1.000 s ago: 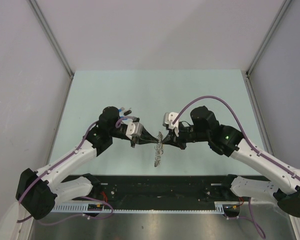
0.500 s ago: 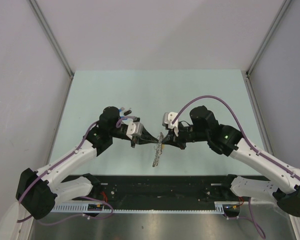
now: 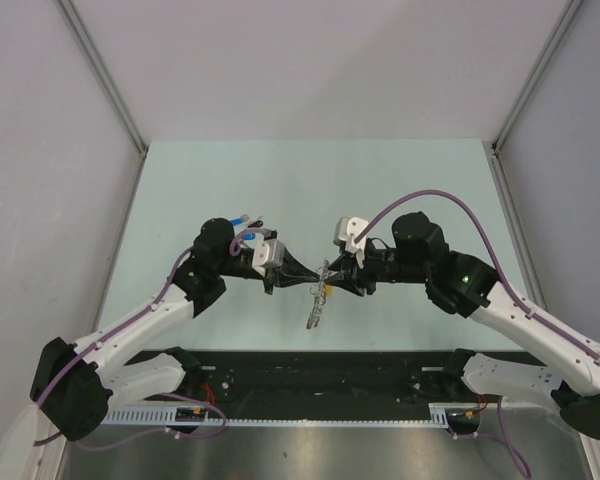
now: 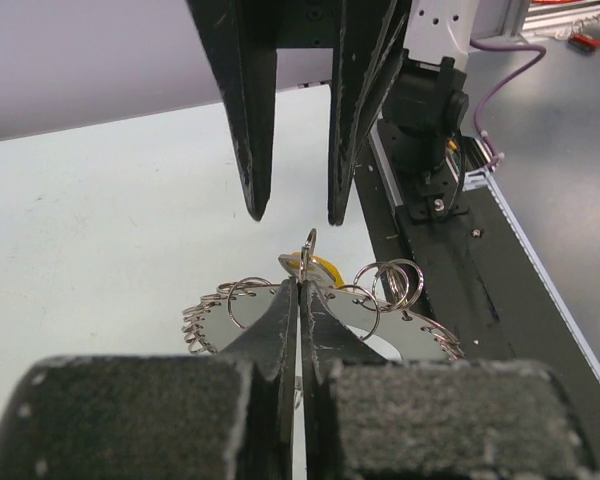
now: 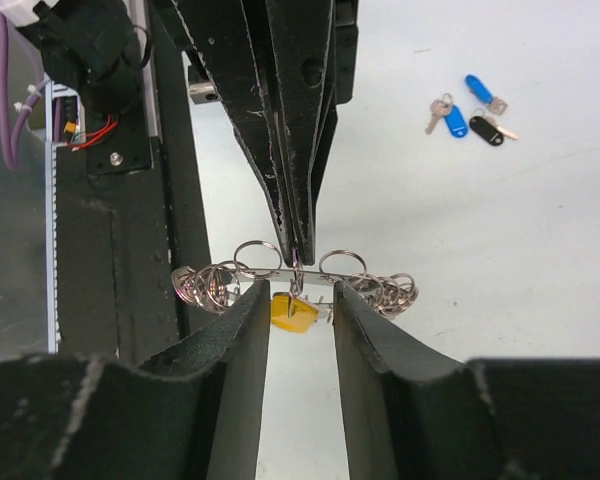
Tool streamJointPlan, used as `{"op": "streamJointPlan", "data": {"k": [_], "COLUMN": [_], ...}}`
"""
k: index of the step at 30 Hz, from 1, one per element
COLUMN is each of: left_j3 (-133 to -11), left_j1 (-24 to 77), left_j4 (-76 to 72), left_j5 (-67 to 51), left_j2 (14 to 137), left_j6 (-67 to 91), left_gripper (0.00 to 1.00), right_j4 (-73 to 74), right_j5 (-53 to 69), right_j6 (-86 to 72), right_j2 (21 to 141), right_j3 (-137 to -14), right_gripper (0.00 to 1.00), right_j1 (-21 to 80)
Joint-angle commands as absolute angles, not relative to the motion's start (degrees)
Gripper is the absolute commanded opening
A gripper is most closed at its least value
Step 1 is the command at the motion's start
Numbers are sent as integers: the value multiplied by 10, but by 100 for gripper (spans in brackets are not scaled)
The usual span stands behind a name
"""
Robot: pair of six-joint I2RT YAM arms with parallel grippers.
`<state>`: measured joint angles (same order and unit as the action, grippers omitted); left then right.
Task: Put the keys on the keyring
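Note:
The keyring (image 4: pixel 232 314) is a flat silvery plate fringed with small split rings, and it is held up off the table. My left gripper (image 4: pixel 300 286) is shut on its middle. A yellow key (image 5: pixel 292 312) hangs from the keyring (image 5: pixel 258 260) right at the left gripper (image 5: pixel 299 255) tips. My right gripper (image 5: pixel 300 290) is open, one finger on each side of the yellow key without gripping it. Two blue keys (image 5: pixel 456 122) and a black key (image 5: pixel 486 131) lie together on the table. From above, both grippers meet at the keyring (image 3: pixel 317 303).
The black base rail (image 3: pixel 330 370) runs along the near table edge, just below the hanging keyring. Loose blue keys (image 3: pixel 248 237) show beside the left arm's wrist. White walls close in the pale green table (image 3: pixel 310 180) on three sides.
My right gripper has opened and let go at the keyring, and its wrist has drawn back slightly to the right. The left gripper still holds the keyring.

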<state>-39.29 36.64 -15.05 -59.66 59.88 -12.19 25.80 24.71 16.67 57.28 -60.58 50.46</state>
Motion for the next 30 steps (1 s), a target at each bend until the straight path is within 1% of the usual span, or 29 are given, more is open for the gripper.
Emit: {"op": "streamJointPlan", "data": {"k": [1, 7, 10, 14, 18, 23, 30], "left_j3": [-384, -378, -376, -375, -376, -377, -377], "left_j1": [368, 367, 367, 367, 367, 367, 366], "left_j4": [-245, -257, -262, -269, -268, -267, -271], "left_j5": [-585, -556, -554, -555, -555, -559, -559], "left_j2": [577, 567, 566, 566, 569, 570, 570], "left_j6": [-66, -58, -51, -45, -45, -44, -41], "left_gripper": [0, 0, 0, 0, 0, 0, 0], "right_j4": [240, 224, 209, 197, 190, 187, 186], "right_j5": [218, 210, 212, 214, 210, 204, 208], "right_j6": [147, 127, 120, 120, 125, 132, 136], "right_j2": [545, 533, 531, 535, 537, 541, 546], "right_j3": [-612, -592, -580, -571, -569, -570, -568], "right_gripper": [36, 35, 32, 32, 28, 27, 20], "right_j1": [507, 508, 507, 508, 508, 507, 507]}}
